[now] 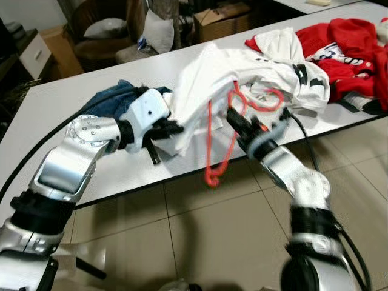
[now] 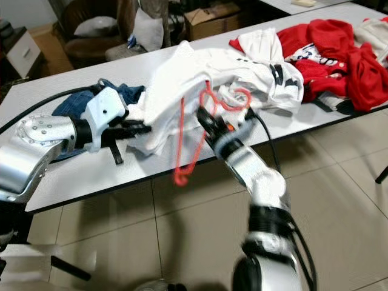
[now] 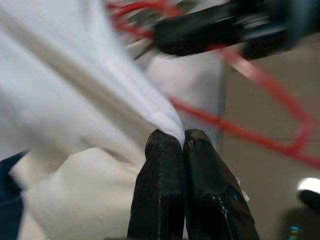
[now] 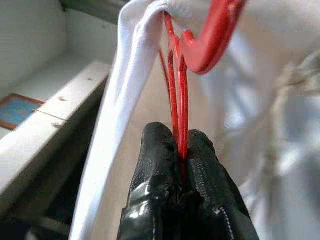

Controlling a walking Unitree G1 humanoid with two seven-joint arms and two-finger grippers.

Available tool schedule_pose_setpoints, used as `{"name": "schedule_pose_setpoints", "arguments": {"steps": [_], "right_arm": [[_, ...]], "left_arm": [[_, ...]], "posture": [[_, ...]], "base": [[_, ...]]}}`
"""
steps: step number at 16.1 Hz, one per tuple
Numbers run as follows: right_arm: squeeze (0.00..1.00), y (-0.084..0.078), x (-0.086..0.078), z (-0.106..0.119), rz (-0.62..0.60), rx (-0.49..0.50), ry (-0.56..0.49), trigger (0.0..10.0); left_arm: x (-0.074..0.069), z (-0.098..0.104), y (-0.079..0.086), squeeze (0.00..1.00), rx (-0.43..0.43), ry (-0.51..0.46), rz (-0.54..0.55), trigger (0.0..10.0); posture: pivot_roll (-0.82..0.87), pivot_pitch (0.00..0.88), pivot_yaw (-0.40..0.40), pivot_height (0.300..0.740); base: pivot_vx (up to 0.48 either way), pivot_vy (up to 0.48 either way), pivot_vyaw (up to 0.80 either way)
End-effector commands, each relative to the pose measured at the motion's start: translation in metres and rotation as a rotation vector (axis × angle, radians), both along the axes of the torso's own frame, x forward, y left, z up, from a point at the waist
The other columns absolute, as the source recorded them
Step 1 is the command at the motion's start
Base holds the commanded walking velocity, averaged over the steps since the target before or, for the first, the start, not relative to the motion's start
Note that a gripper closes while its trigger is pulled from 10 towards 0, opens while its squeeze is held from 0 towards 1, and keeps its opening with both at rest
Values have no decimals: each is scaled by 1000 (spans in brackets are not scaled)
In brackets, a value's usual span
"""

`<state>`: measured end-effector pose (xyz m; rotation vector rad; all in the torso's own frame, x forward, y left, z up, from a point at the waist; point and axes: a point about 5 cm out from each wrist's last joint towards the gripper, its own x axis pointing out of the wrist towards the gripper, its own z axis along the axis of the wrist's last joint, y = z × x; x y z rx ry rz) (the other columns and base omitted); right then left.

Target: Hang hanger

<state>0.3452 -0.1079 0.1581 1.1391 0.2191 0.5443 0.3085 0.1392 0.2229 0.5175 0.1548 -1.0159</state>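
A red plastic hanger (image 1: 219,145) hangs tilted past the table's front edge, its upper part tucked into a white shirt (image 1: 212,79) that lies bunched on the white table (image 1: 60,97). My right gripper (image 1: 233,116) is shut on the hanger's thin red bars (image 4: 177,107), just under the hook (image 4: 210,37). My left gripper (image 1: 173,128) is shut on a fold of the white shirt (image 3: 75,100), pinching the cloth between its black fingertips (image 3: 165,150). Both grippers are apart near the table's front edge.
A dark blue garment (image 1: 112,100) lies behind my left arm. Red and white clothes (image 1: 345,48) are heaped at the table's right end. A cardboard box (image 1: 221,18) and a chair (image 1: 100,33) stand beyond the table. Tiled floor (image 1: 200,236) lies below.
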Motion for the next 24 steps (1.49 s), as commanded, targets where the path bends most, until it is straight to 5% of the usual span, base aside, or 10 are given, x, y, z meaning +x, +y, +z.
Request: {"name": "schedule_pose_setpoints", "arguments": {"steps": [1,3,8,13,16,21,23,24], "right_arm": [[0,2,5,7,-21,59,-2,10000],[0,10,12,16,-11,148,5,10000],[0,18,26,19,-63,77,-1,10000],[0,22,30,15,-89,22,-3,10000],[0,23,31,21,-79,127,-2,10000],[0,32,29,16,-67,29,-39,10000],[0,40,21,10,-54,-84,-50,10000],[0,41,17,10,-30,-59,-50,10000]], "left_arm": [[-5,-5,4,0,18,51,-19,0],[-8,-13,6,0,69,74,-30,0],[-26,-15,7,0,62,192,-132,0],[-46,-6,-14,0,-66,309,-305,0],[-49,-16,-17,0,-28,351,-308,0],[-34,9,-42,0,-276,287,-285,0],[-13,37,-53,0,-521,196,-193,0],[-9,45,-56,0,-588,176,-179,0]], "posture": [[6,0,178,740],[7,0,172,740],[7,0,163,740],[3,0,159,740],[2,0,162,740],[-2,0,162,740],[-7,0,161,740],[-11,0,161,740]], "base": [[0,0,0],[0,0,0],[0,0,0],[0,0,0],[0,0,0],[0,0,0],[0,0,0],[0,0,0]]}}
